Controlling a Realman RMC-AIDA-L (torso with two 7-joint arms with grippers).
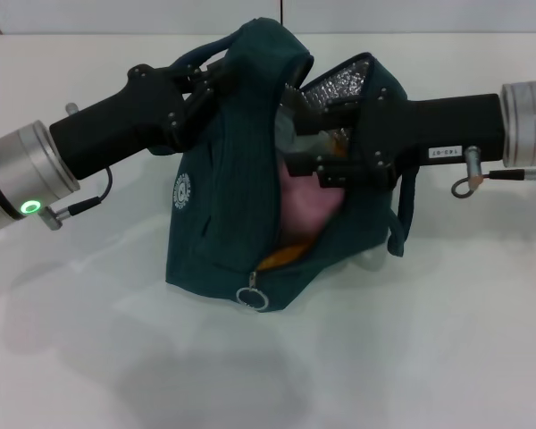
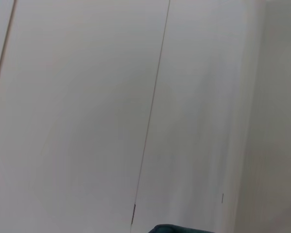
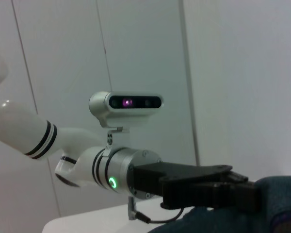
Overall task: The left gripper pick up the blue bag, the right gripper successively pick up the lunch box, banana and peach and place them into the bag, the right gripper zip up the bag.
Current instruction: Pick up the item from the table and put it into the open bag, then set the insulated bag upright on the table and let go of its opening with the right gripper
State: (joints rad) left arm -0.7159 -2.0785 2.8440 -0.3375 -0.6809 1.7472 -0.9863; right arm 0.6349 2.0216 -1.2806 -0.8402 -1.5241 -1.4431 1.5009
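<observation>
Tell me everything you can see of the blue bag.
The blue bag is dark teal ribbed fabric with a round white logo, silvery padded lining and a ring zip pull low in front. It stands on the white table, unzipped, showing pink and orange contents. The left pincer holds its left side near the top; the right pincer reaches inside the opening.

Right hand (image 1: 308, 143) fills the bag (image 1: 223, 232) mouth; open table (image 1: 268, 375) lies in front

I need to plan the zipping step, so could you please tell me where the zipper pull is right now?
In the head view, the ring-shaped zipper pull hangs at the low front end of the bag's opening, just below the orange item inside, between the two arms.
</observation>
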